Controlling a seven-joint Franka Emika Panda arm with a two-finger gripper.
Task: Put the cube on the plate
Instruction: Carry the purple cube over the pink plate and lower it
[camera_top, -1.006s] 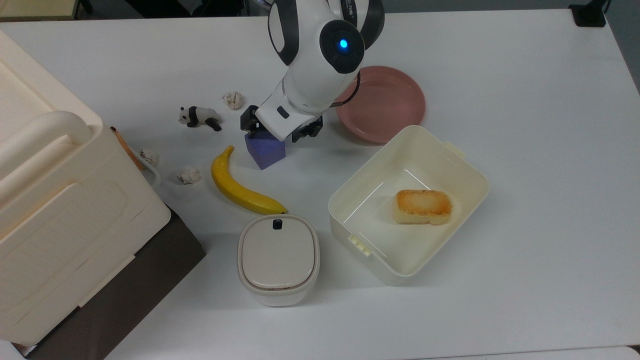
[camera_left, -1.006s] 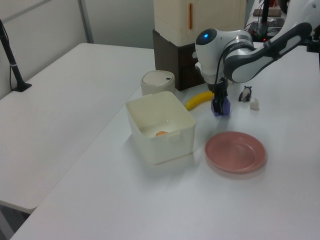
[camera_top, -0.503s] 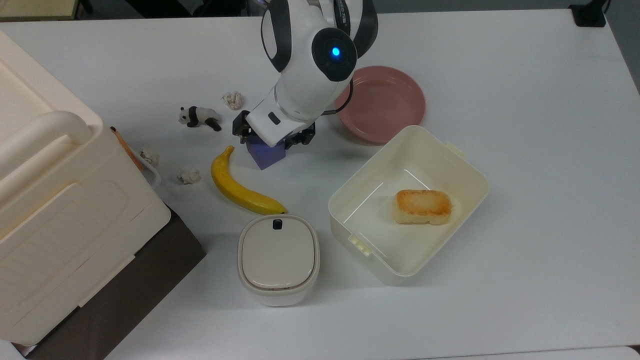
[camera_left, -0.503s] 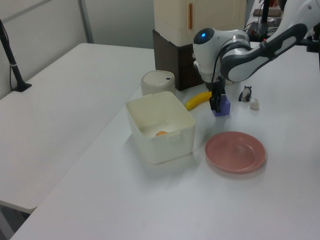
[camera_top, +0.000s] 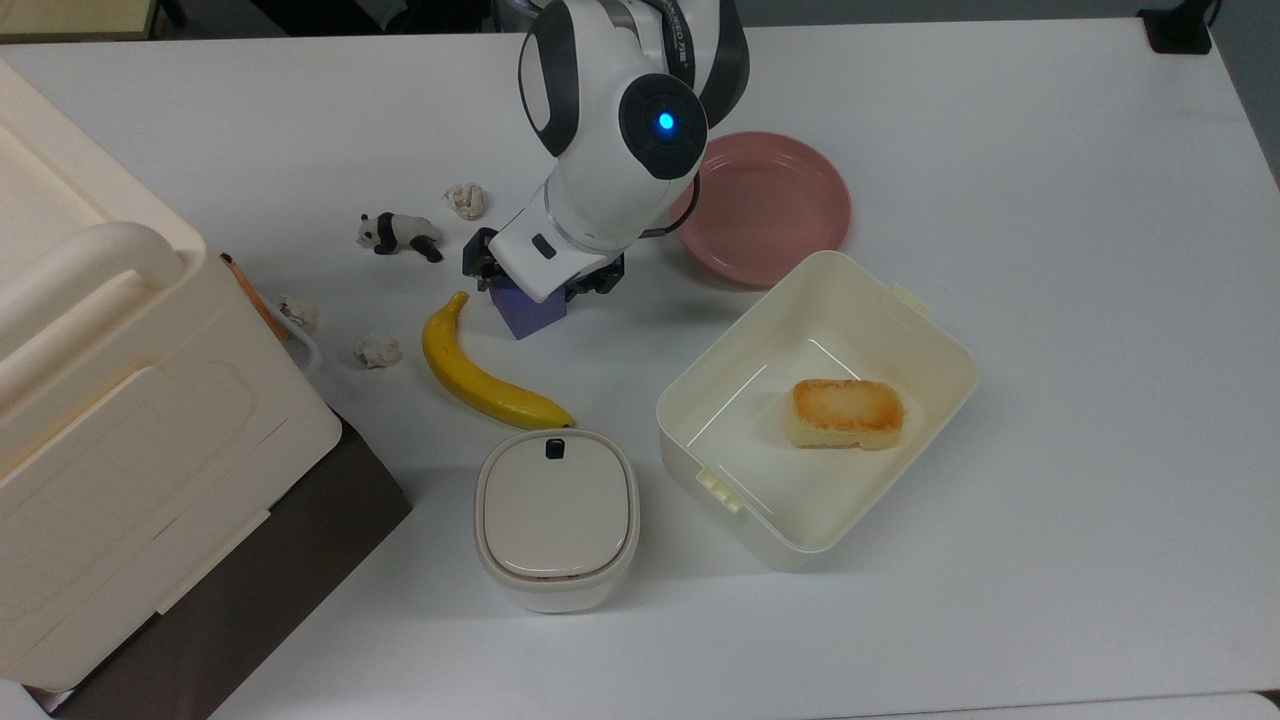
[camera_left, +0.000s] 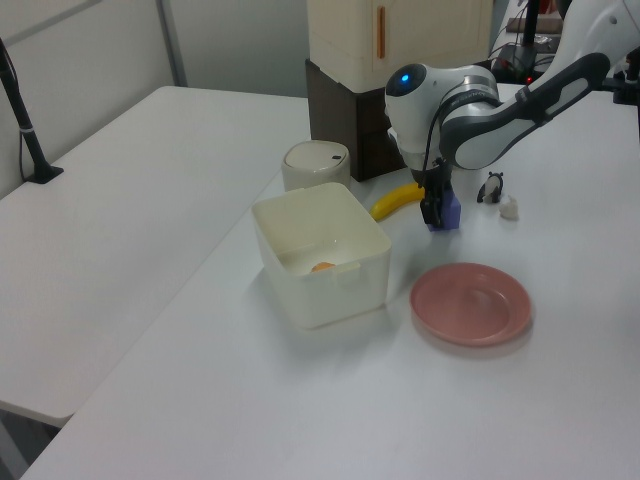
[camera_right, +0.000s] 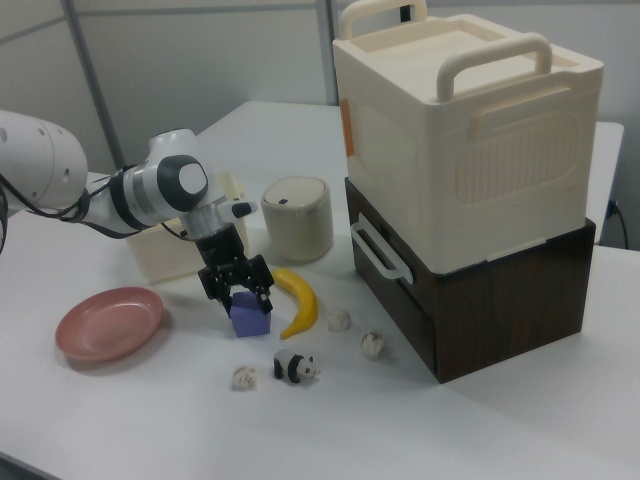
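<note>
The blue-purple cube (camera_top: 532, 312) rests on the white table beside the banana's tip. It also shows in the left view (camera_left: 449, 212) and the right view (camera_right: 250, 318). My gripper (camera_top: 538, 284) hangs right over it, open, with its black fingers (camera_right: 213, 287) spread to either side of the cube's top. In the left view the gripper (camera_left: 434, 209) covers the cube's near side. The pink plate (camera_top: 770, 205) lies empty to the top view's right of the arm, also seen as the plate (camera_left: 470, 303) and the plate (camera_right: 108, 322).
A yellow banana (camera_top: 478, 375) lies just at the top view's left of the cube. A cream tub (camera_top: 930, 350) holding a toasted block (camera_top: 846, 412) sits below the plate. Nearby are a lidded pot (camera_top: 556, 516), a panda figure (camera_top: 398, 233), paper balls (camera_top: 466, 199) and a large cream box (camera_top: 120, 420).
The arm has shifted slightly to the top view's left and come down, so the gripper now covers more of the cube. The cube has stayed in place.
</note>
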